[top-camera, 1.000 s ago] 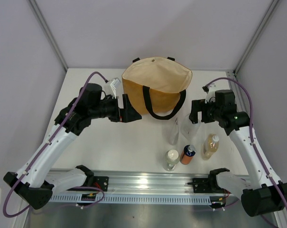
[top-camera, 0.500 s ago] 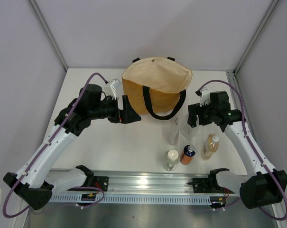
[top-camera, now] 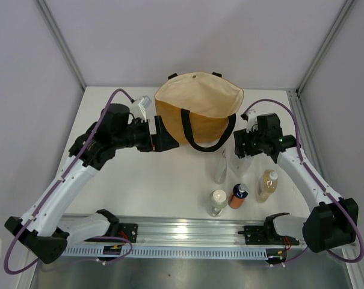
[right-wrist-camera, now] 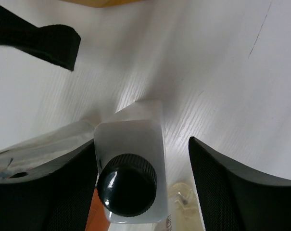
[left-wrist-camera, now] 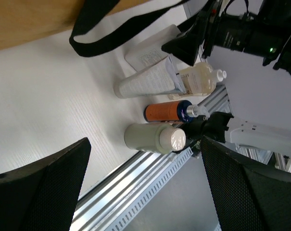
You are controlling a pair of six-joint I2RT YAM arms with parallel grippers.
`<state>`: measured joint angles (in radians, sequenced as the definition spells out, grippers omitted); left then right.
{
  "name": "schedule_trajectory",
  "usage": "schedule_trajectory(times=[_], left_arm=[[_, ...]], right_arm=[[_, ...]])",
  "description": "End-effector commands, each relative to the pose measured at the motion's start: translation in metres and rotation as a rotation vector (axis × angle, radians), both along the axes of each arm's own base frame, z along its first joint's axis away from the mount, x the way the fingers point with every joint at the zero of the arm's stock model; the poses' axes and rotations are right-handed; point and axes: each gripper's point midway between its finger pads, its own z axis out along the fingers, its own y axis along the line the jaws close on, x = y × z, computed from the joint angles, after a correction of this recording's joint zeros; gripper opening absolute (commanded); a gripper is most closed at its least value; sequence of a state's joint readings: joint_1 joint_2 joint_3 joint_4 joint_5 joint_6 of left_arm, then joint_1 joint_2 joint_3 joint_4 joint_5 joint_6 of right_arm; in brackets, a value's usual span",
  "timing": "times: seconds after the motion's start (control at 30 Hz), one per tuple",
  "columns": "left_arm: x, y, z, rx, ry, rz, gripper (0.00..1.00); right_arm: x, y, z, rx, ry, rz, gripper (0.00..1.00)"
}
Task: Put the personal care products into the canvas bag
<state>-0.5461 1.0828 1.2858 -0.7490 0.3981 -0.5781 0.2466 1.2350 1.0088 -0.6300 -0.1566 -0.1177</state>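
The right pincer (right-wrist-camera: 141, 144) is released. Its fingers straddle a small translucent flat-sided bottle with a dark round cap (right-wrist-camera: 131, 134), which stands upright on the white bench (right-wrist-camera: 222, 72) just in front of the mustard-tan canvas bag (top-camera: 197, 117). The left pincer (top-camera: 166, 137) is released and empty, beside the bag's left wall.

Handling: the bottle is judged light and rigid, but its smooth plastic may slip. Grip the flat walls below the cap, not the cap itself.

Appearance: cloudy-clear body, squarish section. The bag is soft, its mouth open, with a black loop handle (top-camera: 201, 143) hanging down the front.
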Motion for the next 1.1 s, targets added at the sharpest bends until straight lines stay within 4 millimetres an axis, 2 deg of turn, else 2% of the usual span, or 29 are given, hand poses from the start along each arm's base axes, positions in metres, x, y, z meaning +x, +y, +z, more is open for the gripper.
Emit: schedule_trajectory(times=[0.0, 0.07, 0.1, 0.17, 0.2, 0.23, 0.27, 0.3, 0.4, 0.43, 0.53, 0.57, 0.63, 0.67, 0.7, 0.73, 0.77, 0.8, 0.83, 0.87, 0.9, 0.93, 0.97, 1.03, 1.07], left_arm=[[0.017, 0.002, 0.030, -0.026, -0.052, 0.090, 0.99], [0.032, 0.005, 0.035, 0.003, -0.060, 0.154, 0.99], [0.035, 0.009, 0.055, -0.006, -0.088, 0.176, 0.99], [0.050, 0.010, 0.052, 0.039, -0.078, 0.221, 0.99], [0.053, 0.013, 0.073, 0.029, -0.110, 0.238, 0.99], [0.058, 0.014, 0.075, 0.039, -0.112, 0.255, 0.99], [0.070, 0.014, 0.069, 0.070, -0.101, 0.285, 0.99], [0.072, 0.016, 0.088, 0.054, -0.132, 0.302, 0.99], [0.089, 0.020, 0.088, 0.107, -0.120, 0.361, 0.99], [0.091, 0.021, 0.102, 0.091, -0.144, 0.368, 0.99], [0.106, 0.027, 0.090, 0.160, -0.128, 0.423, 0.99], [0.108, 0.029, 0.088, 0.173, -0.128, 0.435, 0.99], [0.118, 0.033, 0.078, 0.209, -0.117, 0.466, 0.99], [0.121, 0.033, 0.076, 0.217, -0.116, 0.474, 0.99], [0.124, 0.034, 0.078, 0.225, -0.126, 0.478, 0.99], [0.132, 0.033, 0.069, 0.255, -0.114, 0.485, 0.99], [0.135, 0.033, 0.071, 0.262, -0.119, 0.489, 0.99], [0.138, 0.034, 0.078, 0.265, -0.132, 0.492, 0.99], [0.142, 0.033, 0.062, 0.320, -0.092, 0.485, 0.99], [0.145, 0.035, 0.059, 0.347, -0.086, 0.492, 0.99], [0.148, 0.036, 0.069, 0.344, -0.111, 0.500, 0.99], [0.153, 0.035, 0.060, 0.374, -0.094, 0.497, 0.99], [0.156, 0.035, 0.062, 0.375, -0.107, 0.501, 0.99], [0.160, 0.033, 0.061, 0.381, -0.114, 0.493, 0.98], [0.164, 0.031, 0.057, 0.389, -0.110, 0.488, 0.97]], right_arm=[[0.015, -0.004, -0.001, 0.004, -0.052, -0.051, 0.75], [0.016, -0.001, -0.001, 0.010, -0.054, -0.040, 0.74], [0.015, -0.001, -0.005, 0.005, -0.042, -0.040, 0.73], [0.012, -0.002, -0.014, -0.009, -0.024, -0.036, 0.75], [0.011, -0.001, -0.016, -0.010, -0.019, -0.035, 0.75], [0.013, -0.003, -0.016, -0.014, -0.032, -0.047, 0.75], [0.013, -0.003, -0.018, -0.010, -0.033, -0.058, 0.76], [0.013, -0.004, -0.021, -0.012, -0.030, -0.064, 0.76], [0.014, -0.003, -0.028, -0.034, -0.010, -0.079, 0.73], [0.016, -0.004, -0.026, -0.042, -0.023, -0.090, 0.70], [0.017, -0.007, -0.023, -0.039, -0.043, -0.117, 0.42], [0.017, -0.008, -0.019, -0.040, -0.055, -0.126, 0.28], [0.014, -0.018, -0.017, -0.066, -0.048, -0.170, 0.13], [0.015, -0.020, -0.011, -0.067, -0.056, -0.183, 0.00], [0.010, -0.029, -0.006, -0.098, -0.055, -0.219, 0.00], [0.011, -0.033, 0.001, -0.107, -0.063, -0.239, 0.00], [0.015, -0.035, 0.018, -0.108, -0.096, -0.252, 0.00], [0.012, -0.042, 0.026, -0.135, -0.101, -0.276, 0.00], [0.015, -0.044, 0.039, -0.136, -0.125, -0.289, 0.00], [0.022, -0.045, 0.066, -0.122, -0.181, -0.301, 0.00], [0.023, -0.047, 0.077, -0.128, -0.200, -0.307, 0.00], [0.026, -0.048, 0.090, -0.127, -0.226, -0.311, 0.00], [0.032, -0.048, 0.118, -0.114, -0.283, -0.321, 0.00], [0.037, -0.052, 0.136, -0.125, -0.305, -0.347, 0.00], [0.040, -0.050, 0.163, -0.097, -0.356, -0.359, 0.00]])
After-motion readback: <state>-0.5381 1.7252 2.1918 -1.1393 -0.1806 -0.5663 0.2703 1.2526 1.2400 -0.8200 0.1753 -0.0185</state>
